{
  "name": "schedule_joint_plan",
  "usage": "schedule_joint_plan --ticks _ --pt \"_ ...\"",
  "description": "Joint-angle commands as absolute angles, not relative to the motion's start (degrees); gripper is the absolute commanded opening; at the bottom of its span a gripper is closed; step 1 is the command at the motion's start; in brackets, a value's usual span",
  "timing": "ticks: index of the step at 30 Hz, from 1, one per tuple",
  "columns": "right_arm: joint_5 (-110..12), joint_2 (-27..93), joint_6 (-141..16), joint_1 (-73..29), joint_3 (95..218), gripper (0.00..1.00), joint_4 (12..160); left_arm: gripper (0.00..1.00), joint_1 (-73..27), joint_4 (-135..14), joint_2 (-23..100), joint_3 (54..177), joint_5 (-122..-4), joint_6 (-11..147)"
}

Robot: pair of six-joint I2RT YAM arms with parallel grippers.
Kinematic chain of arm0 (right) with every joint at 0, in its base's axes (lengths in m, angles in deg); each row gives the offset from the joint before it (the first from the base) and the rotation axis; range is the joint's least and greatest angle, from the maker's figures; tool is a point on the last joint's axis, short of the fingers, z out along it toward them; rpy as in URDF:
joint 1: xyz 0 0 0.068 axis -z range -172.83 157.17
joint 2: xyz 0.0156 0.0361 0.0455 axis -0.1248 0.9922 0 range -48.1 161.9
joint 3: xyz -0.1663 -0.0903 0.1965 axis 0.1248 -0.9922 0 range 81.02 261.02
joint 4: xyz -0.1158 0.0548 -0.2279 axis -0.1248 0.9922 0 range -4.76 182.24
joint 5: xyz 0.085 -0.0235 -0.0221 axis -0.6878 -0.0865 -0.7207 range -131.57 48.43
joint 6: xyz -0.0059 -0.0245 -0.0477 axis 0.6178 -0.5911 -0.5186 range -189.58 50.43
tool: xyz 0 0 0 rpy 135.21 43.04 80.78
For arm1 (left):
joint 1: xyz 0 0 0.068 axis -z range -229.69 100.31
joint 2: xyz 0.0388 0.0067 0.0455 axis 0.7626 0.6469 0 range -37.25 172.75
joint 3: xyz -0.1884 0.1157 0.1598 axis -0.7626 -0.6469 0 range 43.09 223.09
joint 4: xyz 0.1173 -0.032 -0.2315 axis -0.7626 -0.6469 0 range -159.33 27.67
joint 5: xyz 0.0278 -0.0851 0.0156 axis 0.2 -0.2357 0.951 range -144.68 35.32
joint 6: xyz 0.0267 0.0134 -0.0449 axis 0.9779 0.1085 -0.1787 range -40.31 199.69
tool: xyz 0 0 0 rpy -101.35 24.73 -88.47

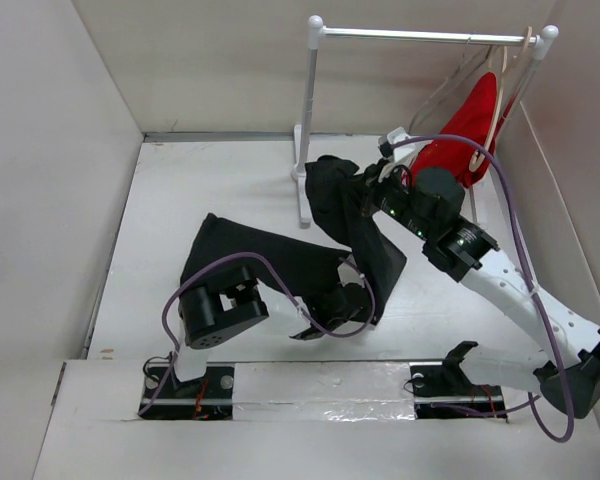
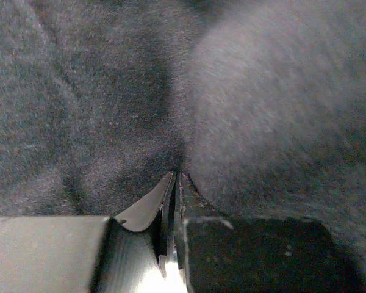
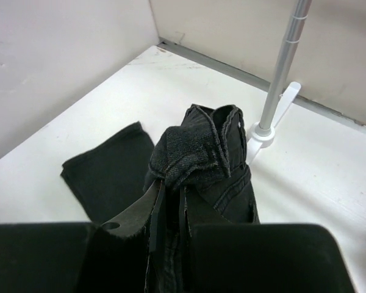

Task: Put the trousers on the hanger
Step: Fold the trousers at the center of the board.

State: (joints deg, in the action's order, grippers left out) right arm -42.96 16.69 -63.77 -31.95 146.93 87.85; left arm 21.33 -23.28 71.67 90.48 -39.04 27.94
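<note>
trousers (image 1: 270,262): black, sprawled centre, far end raised
rail (image 1: 430,36): far right
hanger (image 1: 460,75): thin, on rail
right gripper (image 3: 169,192): clamped on bunched end
left gripper (image 2: 177,180): pinching cloth
step: probably carry; next, drape over hanger bar

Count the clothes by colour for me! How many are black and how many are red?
Black: 1, the trousers
Red: 1, the red garment
Total: 2
</note>
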Motion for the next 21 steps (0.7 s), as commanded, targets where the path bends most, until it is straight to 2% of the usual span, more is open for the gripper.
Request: schedule_joint_plan --ticks 1,4,7,8,11,13,16,19,20,21 --pt "-41.13 16.15 -62.64 -29.40 153.36 0.00 78.39 0.00 23.78 -21.55 72.00 93.00 -41.67 28.54" --pt "-43.50 16.85 -62.63 -27.90 155.64 0.00 80.13 0.00 23.78 -21.99 69.73 92.75 -40.80 29.76" --pt "-44.64 17.55 -62.37 -26.68 155.73 0.00 80.23 0.29 23.78 -23.65 64.90 90.38 -37.55 32.40" --pt "-45.08 17.64 -62.19 -26.67 155.47 0.00 80.06 0.51 23.78 -24.79 63.40 89.85 -35.45 32.84" --pt "-45.96 18.95 -61.31 -26.67 154.59 0.00 78.39 0.73 23.17 -28.31 55.93 86.51 -31.24 35.12" --pt "-46.66 20.18 -60.96 -26.67 154.68 0.00 77.60 0.75 23.17 -32.78 49.02 84.41 -27.72 36.18" --pt "-46.58 23.08 -61.48 -27.90 156.08 0.00 77.51 0.71 23.17 -39.37 38.22 80.90 -19.98 35.92" --pt "-46.14 26.16 -61.66 -30.09 158.28 0.00 76.98 0.56 22.65 -49.91 25.39 79.39 -10.49 33.91" --pt "-46.14 27.12 -61.66 -30.62 158.98 0.00 76.89 0.44 22.12 -52.29 21.67 79.04 -6.64 33.20" --pt "-46.14 28.96 -61.66 -32.11 160.55 0.00 76.89 0.39 22.11 -55.62 18.24 78.77 -5.38 33.20"
